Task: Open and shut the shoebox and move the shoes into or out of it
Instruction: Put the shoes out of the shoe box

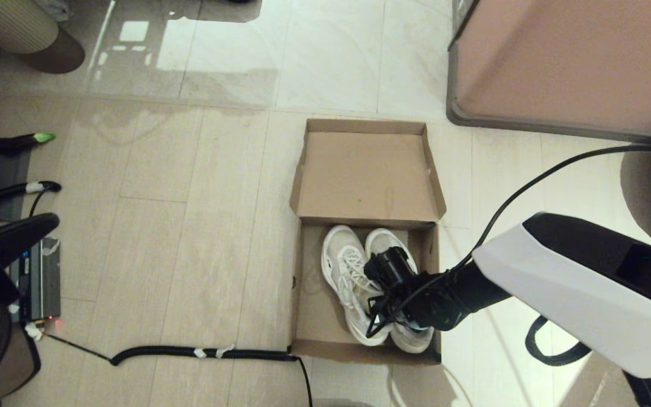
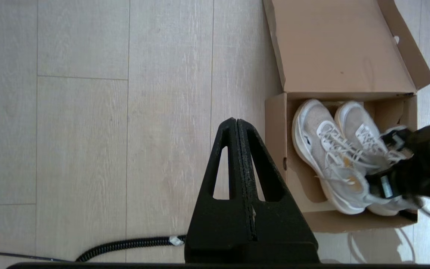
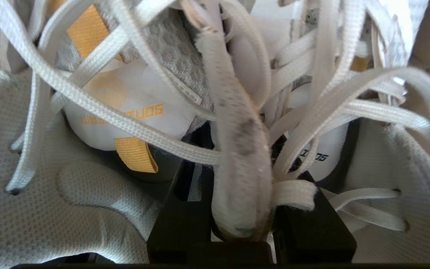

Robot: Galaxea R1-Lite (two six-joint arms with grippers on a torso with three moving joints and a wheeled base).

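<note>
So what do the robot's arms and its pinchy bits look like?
The right arm has a big white shell with a black top, a black wrist and a thin black cable looping off it. Its right tool is black and blocky. The left tool is matte black, two tapered fingers with triangular cut-outs.

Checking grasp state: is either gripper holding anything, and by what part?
The right gripper is shut on the shoes inside the open shoebox, pinching the adjoining collar edges. The left gripper, shut, holds nothing.
</note>
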